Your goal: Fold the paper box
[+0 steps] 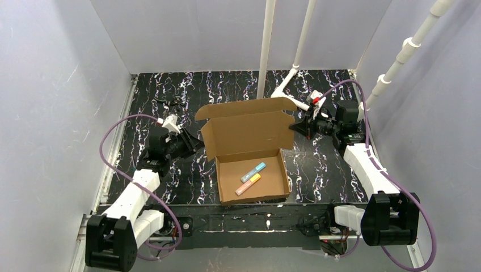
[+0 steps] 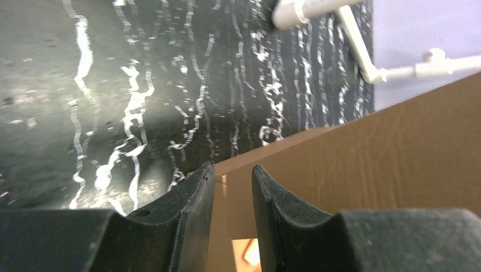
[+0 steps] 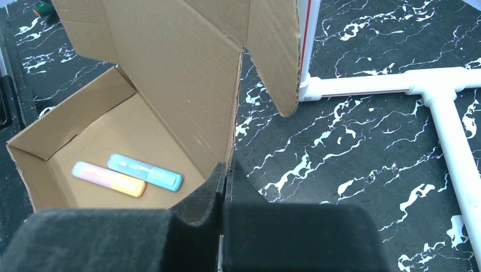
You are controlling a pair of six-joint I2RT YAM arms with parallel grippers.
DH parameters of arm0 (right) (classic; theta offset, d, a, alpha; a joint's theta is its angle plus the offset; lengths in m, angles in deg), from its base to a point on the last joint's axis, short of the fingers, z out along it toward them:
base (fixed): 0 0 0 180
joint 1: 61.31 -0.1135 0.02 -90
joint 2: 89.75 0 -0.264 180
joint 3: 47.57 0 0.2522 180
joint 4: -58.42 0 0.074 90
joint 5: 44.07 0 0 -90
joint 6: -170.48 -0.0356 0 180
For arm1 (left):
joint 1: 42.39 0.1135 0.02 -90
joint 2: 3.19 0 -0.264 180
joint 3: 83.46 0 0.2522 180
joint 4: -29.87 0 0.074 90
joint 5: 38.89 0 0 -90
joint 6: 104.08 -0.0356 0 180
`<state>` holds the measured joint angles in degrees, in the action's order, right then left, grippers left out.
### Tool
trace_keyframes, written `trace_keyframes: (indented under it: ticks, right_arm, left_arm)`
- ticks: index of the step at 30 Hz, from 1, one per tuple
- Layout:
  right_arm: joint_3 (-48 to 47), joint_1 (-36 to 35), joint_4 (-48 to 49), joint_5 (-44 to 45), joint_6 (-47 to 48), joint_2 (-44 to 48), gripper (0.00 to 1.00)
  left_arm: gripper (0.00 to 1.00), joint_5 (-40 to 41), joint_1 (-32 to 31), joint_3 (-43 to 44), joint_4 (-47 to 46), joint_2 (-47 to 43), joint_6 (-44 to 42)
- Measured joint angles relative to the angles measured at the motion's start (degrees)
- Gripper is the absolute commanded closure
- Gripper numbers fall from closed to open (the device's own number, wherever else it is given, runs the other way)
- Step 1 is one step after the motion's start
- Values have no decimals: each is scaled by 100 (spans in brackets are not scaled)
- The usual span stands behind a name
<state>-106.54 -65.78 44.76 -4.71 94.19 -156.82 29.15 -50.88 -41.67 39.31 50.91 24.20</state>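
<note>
In the right wrist view's upper-left corner, a small green object (image 3: 42, 8) is cropped and unidentifiable; the brown corrugated cardboard box (image 3: 170, 73) runs off the top edge.

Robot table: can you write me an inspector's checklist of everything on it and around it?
Surface: black table with white veins.
Job's things: paper box, tray formed, lid standing open; a blue marker and an orange-pink marker lie inside.
Clutter: small dark bits at the far left, too small to tell.
Grippers: left gripper slightly open at the lid's left edge; right gripper shut, seemingly pinching the lid's right edge.
Cables: a purple cable loops from each arm.
Surroundings: pale walls; white pipes behind and to the right.
</note>
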Motion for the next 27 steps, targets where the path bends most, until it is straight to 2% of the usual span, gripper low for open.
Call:
trace_keyframes:
  ticks: [6,11,16,20,22,27]
  right_arm:
    - [0,2,37,-57,-35,0,99]
    - [0,28,57,-52,-52,0,99]
    - [0,37,92,-52,-74,0,99]
    - [0,37,96,-55,-90,0,99]
    - [2,37,96,-55,-90,2,99]
    - [13,37,101,-101,-85,35,99]
  left_arm:
    - [69,-1010,-170,234,-870,509,76]
    - [63,-1456,-511,409,-1333,765,74]
    - [62,-1499,-654,409,-1412,1001,74]
    - [61,-1141,-654,339,-1434,1012,74]
    - [56,-922,-654,282,-1449,960,74]
    - [33,-404,-654,-11,-1486,522,57]
